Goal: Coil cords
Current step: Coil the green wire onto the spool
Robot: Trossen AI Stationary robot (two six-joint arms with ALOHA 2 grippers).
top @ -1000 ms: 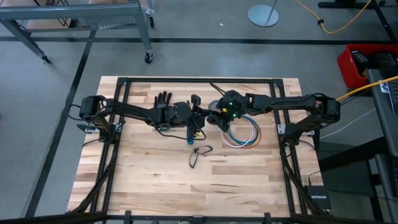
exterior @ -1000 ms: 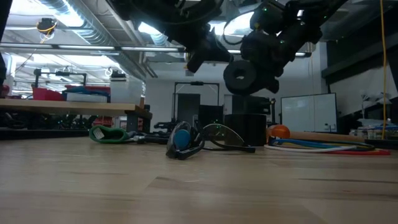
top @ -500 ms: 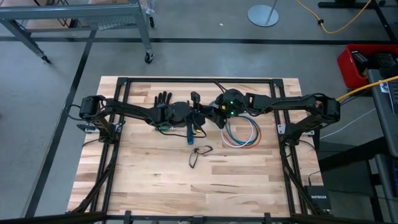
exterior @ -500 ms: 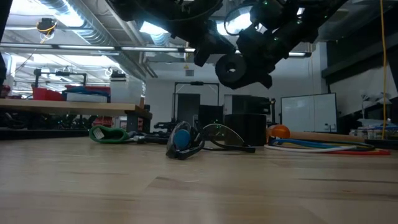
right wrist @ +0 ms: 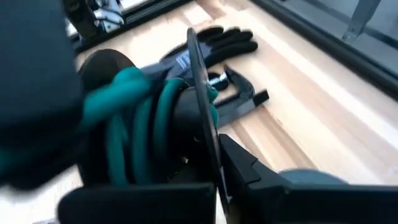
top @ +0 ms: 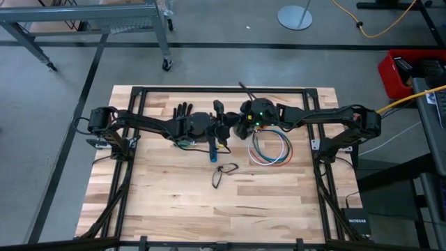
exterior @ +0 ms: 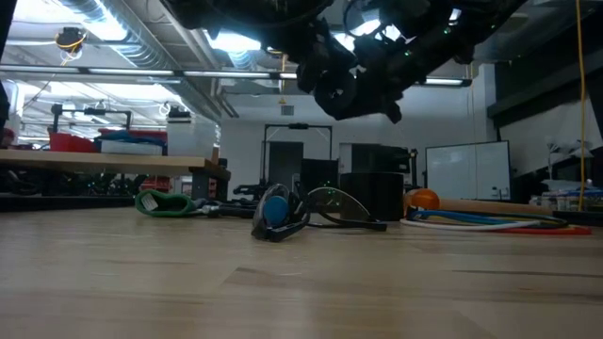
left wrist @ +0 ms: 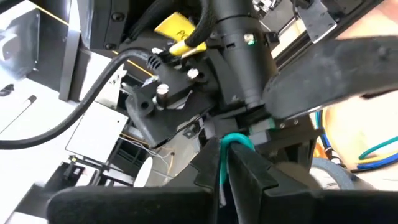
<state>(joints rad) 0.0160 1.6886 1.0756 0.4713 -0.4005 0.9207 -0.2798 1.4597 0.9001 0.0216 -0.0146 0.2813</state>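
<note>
The cords (top: 270, 148) lie flat, just beside the right gripper (top: 245, 127), the nearer one. Its jaws are closed on a thin black strip. The left gripper (top: 224, 130) holds a teal cord.

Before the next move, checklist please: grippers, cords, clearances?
1. Both grippers off the table: ok. The left gripper and right gripper hang well above the wood in the low view.
2. Right gripper's hold: ok. It is shut on a thin black strip.
3. Left gripper's hold on the teal cord: ok.
4. Gap between the two grippers: not ok. They are almost touching over the table's middle.
5. The cords: ok. The loose ring lies flat on the table, clear of both grippers.
6. Space below: not ok. A blue tool lies right under the left gripper.
</note>
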